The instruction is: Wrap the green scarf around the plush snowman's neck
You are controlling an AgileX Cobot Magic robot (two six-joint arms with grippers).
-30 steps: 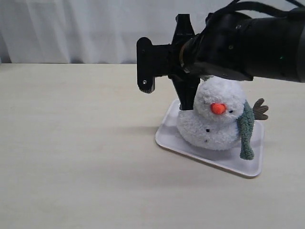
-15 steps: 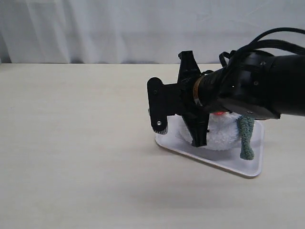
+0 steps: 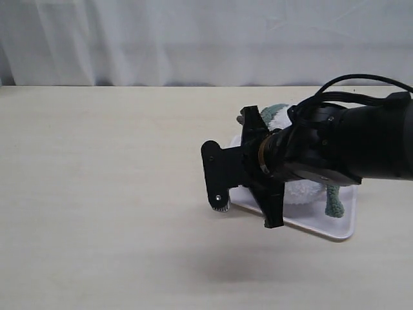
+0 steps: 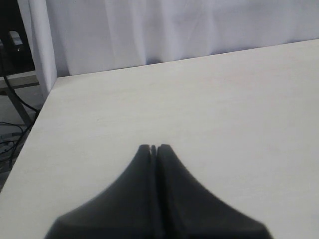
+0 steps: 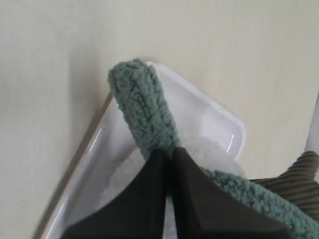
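The plush snowman (image 3: pixel 303 191) sits on a white tray (image 3: pixel 322 223), mostly hidden behind my right arm (image 3: pixel 310 150); only some white fluff (image 5: pixel 212 149) shows. The green scarf (image 3: pixel 274 111) arches up behind the arm, and one end (image 3: pixel 333 201) hangs at the snowman's left side. My right gripper (image 5: pixel 172 151) is shut on the scarf (image 5: pixel 144 107) over the tray's corner, and the strip runs on past a brown twig arm (image 5: pixel 299 174). The neck is hidden. My left gripper (image 4: pixel 153 147) is shut and empty above bare table.
The tray's rim (image 5: pixel 234 127) lies just under the right gripper, with pale tabletop (image 3: pixel 103 194) all round it. A white curtain (image 3: pixel 193 39) closes off the back. The table's left edge (image 4: pixel 35 129) and some cables show in the left wrist view.
My right arm has dropped down and forward in front of the snowman, covering its face. The scarf now arches up behind the arm. The left gripper's earlier position is not shown.
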